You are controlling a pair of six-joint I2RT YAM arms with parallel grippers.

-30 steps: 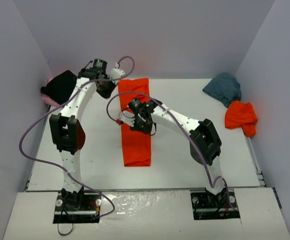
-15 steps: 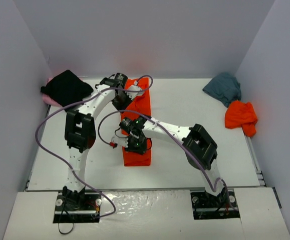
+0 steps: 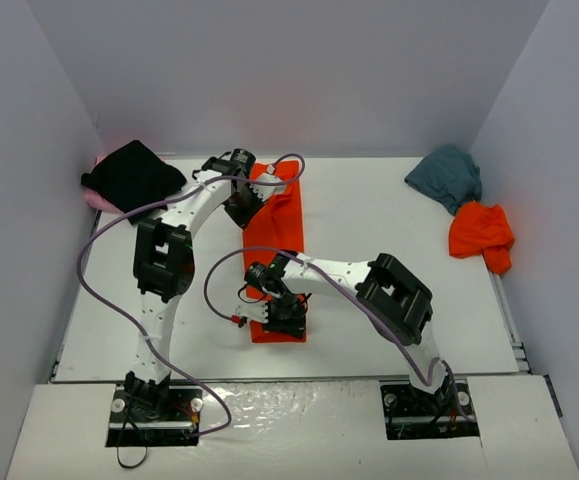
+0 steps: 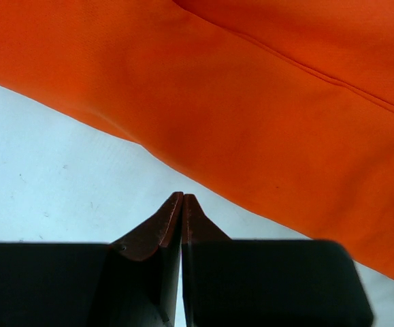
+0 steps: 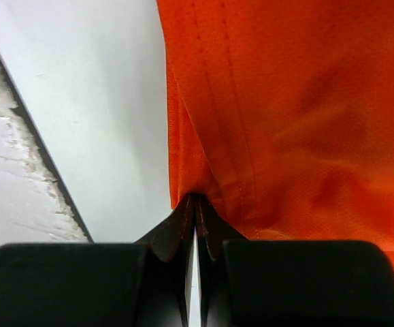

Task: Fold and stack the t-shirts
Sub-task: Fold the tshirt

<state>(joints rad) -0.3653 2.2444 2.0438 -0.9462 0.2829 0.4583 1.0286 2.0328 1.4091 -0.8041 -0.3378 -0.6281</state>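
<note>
Closure just came at both ends of the orange shirt (image 3: 281, 230) along the table's (image 3: 369, 200) middle: right gripper (image 5: 193, 199) pinches the hem toward the table's front, left gripper (image 4: 182, 196) is clenched just beside the left edge toward the rear, fold likely next.

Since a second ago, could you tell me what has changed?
The right jaws moved to the near end of the flat orange-red t-shirt and closed on its hem; the left jaws, shut, swung right over its far end. The black t-shirt and teal-grey t-shirt stayed put.
</note>
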